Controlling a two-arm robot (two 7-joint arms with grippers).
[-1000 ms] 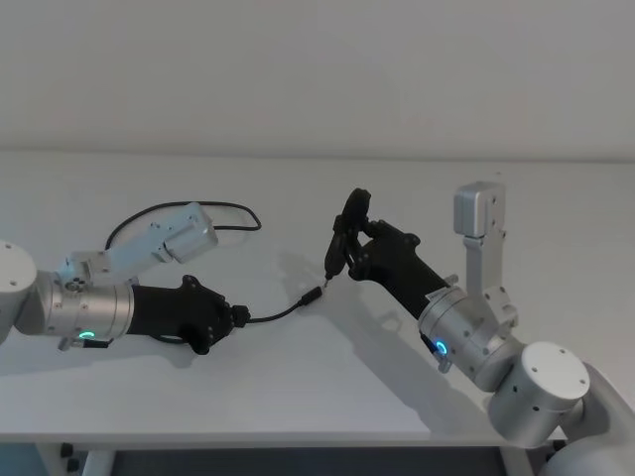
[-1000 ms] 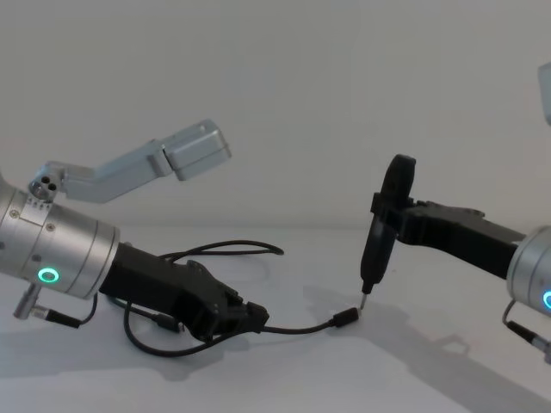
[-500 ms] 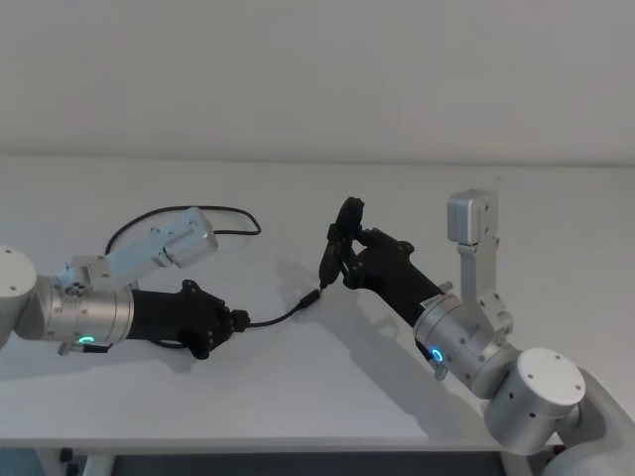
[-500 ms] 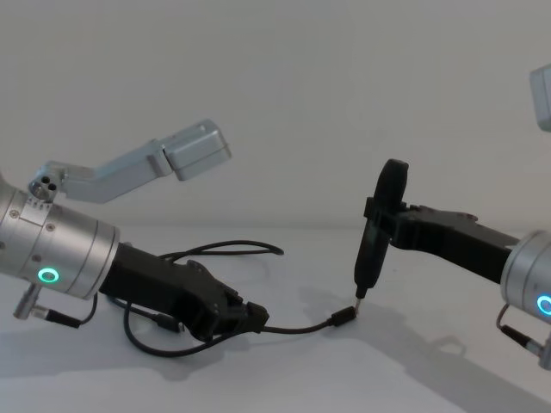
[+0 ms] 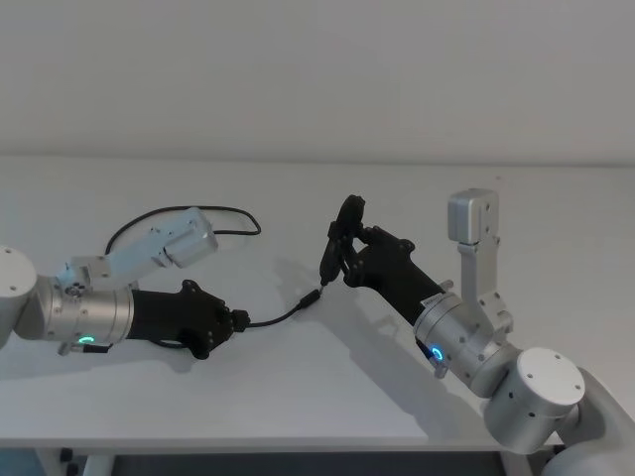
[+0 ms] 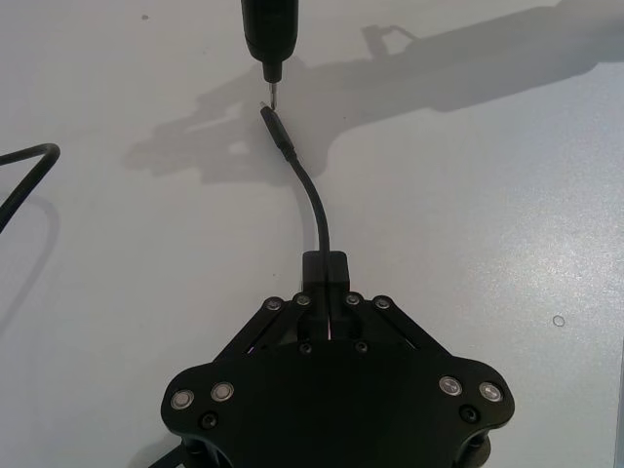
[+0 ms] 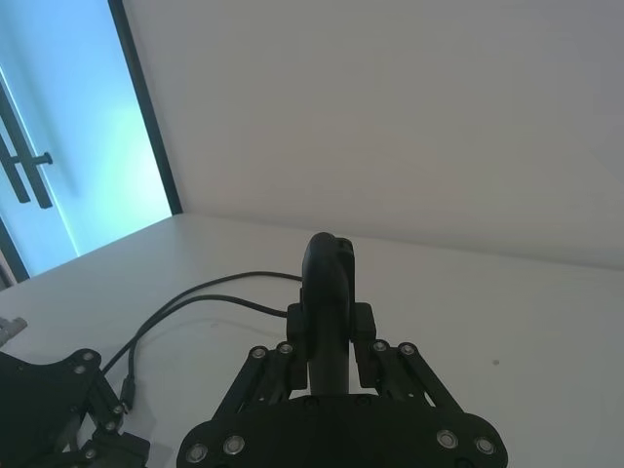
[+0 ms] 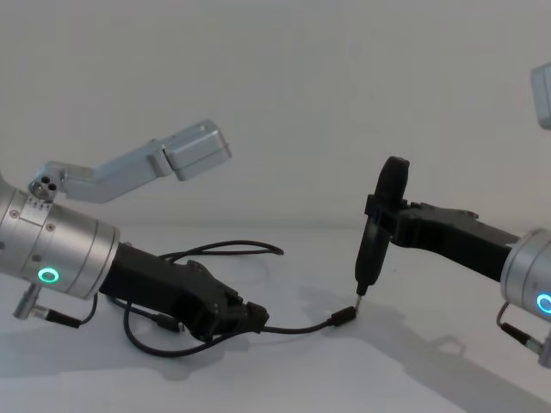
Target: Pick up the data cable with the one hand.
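The left gripper [image 8: 245, 317] pinches the data cable [image 8: 301, 328] low over the desk's [image 5: 298, 397] middle. The right gripper [image 5: 344, 260] clamps a pen tool [image 8: 376, 231] — tip at the cable's free plug [image 8: 345, 316]. Risk: nudged, the cable slips out.

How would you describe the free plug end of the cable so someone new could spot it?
Start at the left gripper low on the white table, shut on the black cable. Follow the short stretch of cord curving out of it toward the middle, to its small plug. The metal tip of the pen-like tool in the right gripper hangs just above it.
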